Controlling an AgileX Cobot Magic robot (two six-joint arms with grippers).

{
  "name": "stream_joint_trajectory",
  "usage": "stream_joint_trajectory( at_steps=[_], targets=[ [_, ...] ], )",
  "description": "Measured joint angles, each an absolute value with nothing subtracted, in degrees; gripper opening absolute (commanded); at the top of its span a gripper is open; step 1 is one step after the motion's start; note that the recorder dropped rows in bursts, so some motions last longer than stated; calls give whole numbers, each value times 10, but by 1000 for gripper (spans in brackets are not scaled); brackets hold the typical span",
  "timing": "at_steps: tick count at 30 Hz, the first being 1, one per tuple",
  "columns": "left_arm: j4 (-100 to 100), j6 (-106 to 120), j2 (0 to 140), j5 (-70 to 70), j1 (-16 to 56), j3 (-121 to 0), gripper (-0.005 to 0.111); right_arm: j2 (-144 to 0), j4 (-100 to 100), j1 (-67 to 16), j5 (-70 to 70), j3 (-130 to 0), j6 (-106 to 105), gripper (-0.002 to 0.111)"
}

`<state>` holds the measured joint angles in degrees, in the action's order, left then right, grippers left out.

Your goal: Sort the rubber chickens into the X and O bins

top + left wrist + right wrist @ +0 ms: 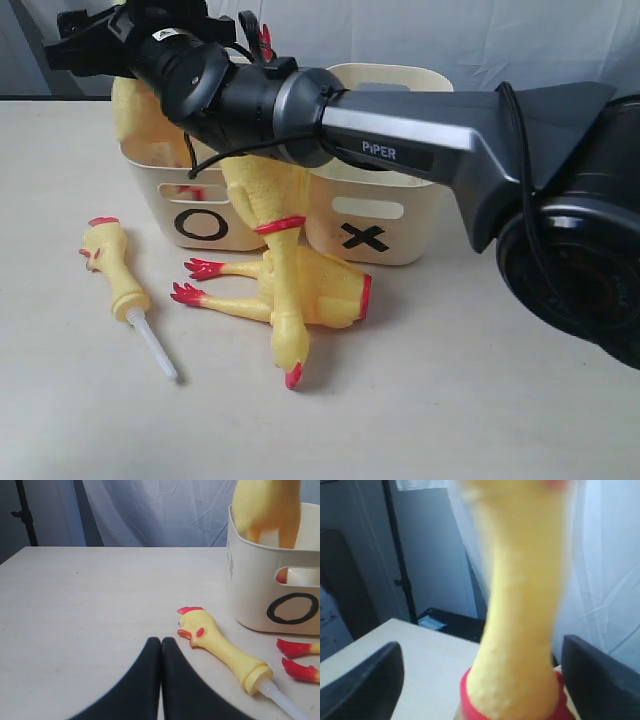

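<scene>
My right gripper [85,45] [480,645] reaches across above the O bin [160,200] [250,595]. It is open, and a blurred yellow chicken neck with a red ring [520,630] stands between its fingers, clear of both. One chicken [140,110] [265,510] stands in the O bin. A whole chicken [280,270] hangs head down in front of the bins, across the headless body [325,290]. The head with white tube [115,270] [220,647] lies left of them. My left gripper [161,640] is shut and empty, above the table, well back from that head. The X bin [420,225] stands on the right.
My right arm's grey link [420,130] spans the scene above both bins and hides their tops. A pale curtain [160,510] hangs behind the table, and a black stand [25,515] rises at the far left edge.
</scene>
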<state>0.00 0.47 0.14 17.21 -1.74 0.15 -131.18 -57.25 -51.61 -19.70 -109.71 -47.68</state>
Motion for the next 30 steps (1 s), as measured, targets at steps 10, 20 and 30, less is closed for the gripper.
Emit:
stream_joint_trajectory(
  at_steps=[10, 20, 30],
  targets=[
    [0, 5, 1, 172, -17, 2, 0, -1264, -577, -515, -165, -1097, -547, 66],
    [0, 5, 1, 172, -17, 2, 0, -1207, -949, -516, -257, -1095, -1065, 66],
    [0, 5, 1, 172, -17, 2, 0, -1204, -1000, -544, -355, -1065, -1184, 66]
  ],
)
